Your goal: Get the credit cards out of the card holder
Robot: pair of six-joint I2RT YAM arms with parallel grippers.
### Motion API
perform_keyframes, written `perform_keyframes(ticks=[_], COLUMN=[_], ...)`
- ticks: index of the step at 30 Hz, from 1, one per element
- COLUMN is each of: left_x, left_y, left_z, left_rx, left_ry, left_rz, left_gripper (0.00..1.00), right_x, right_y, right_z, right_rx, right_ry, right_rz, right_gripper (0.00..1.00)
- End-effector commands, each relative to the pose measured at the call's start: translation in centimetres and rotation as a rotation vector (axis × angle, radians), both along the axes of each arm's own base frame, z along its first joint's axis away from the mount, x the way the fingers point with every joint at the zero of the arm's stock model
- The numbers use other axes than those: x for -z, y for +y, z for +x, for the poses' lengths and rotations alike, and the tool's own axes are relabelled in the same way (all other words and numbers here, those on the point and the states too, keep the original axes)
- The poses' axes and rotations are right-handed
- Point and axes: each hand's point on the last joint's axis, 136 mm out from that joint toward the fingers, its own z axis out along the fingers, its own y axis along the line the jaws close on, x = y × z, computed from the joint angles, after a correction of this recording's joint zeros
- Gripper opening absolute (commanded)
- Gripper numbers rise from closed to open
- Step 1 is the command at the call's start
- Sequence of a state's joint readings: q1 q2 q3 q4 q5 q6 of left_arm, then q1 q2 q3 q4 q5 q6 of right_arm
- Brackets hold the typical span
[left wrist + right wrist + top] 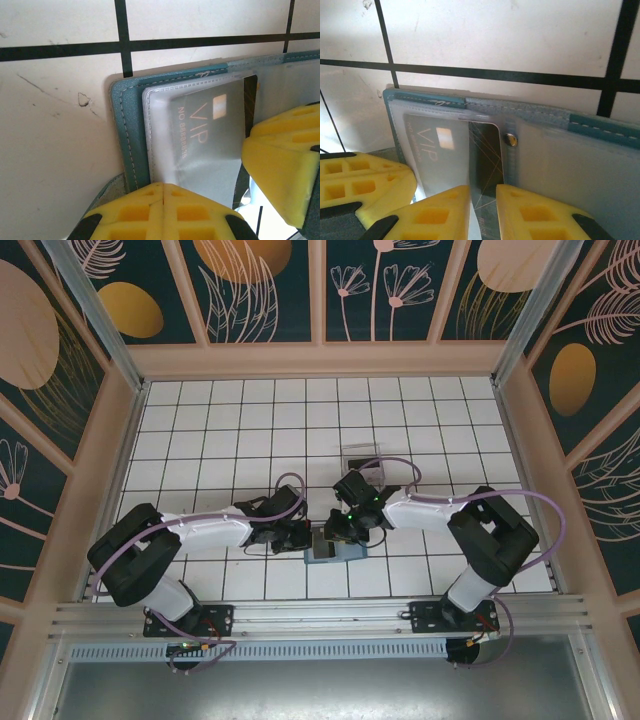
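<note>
We see the small teal-blue soft card holder [335, 554] lying open on the white tiled table [230, 430], close to the near edge and between the two arms, with a clear plastic tray [362, 462] well apart from it toward the far side. The left gripper [300, 536] and the right gripper [342, 530] both reach down over it from opposite sides. In the left wrist view the left gripper's [162, 200] yellow fingers are pressed together tip to tip at the near edge of the card holder [131, 130]; we cannot tell whether anything is pinched between them. A frosted clear plastic sleeve [157, 135] covers the left panel, and under it sits a dark credit card [200, 135] lettered VIP, with one yellow finger [280, 170] of the other arm just beside its right end. In the right wrist view the right gripper [482, 210] has its fingers a narrow gap apart, set over the near edge of the dark credit card [487, 155], whose right end lies bare past the sleeve. A small metal stud [509, 140] sits just beside that end, near the fold of the card holder [605, 127].
</note>
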State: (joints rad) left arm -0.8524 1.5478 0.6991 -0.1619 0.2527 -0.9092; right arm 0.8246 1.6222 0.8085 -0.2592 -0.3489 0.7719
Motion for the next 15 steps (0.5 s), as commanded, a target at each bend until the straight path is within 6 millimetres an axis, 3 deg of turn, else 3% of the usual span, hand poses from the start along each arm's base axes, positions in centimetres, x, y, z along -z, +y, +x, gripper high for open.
perform_keyframes(ticks=[1, 7, 15], left_x=[1.0, 1.1, 1.0], left_y=[1.0, 1.0, 0.8], left_z=[0.0, 0.0, 0.1], left_rx=[-0.001, 0.005, 0.010], left_ry=[0.011, 0.016, 0.018], left_rz=[0.069, 0.073, 0.073], left_gripper=[0.00, 0.00, 0.00], right_x=[0.2, -1.2, 0.3], right_y=[-1.4, -0.8, -1.8], right_z=[-0.1, 0.2, -0.2], right_rx=[0.016, 0.028, 0.033], right_ry=[-0.009, -0.027, -0.004], right_rz=[-0.073, -0.013, -0.052], right_gripper=[0.24, 0.27, 0.26])
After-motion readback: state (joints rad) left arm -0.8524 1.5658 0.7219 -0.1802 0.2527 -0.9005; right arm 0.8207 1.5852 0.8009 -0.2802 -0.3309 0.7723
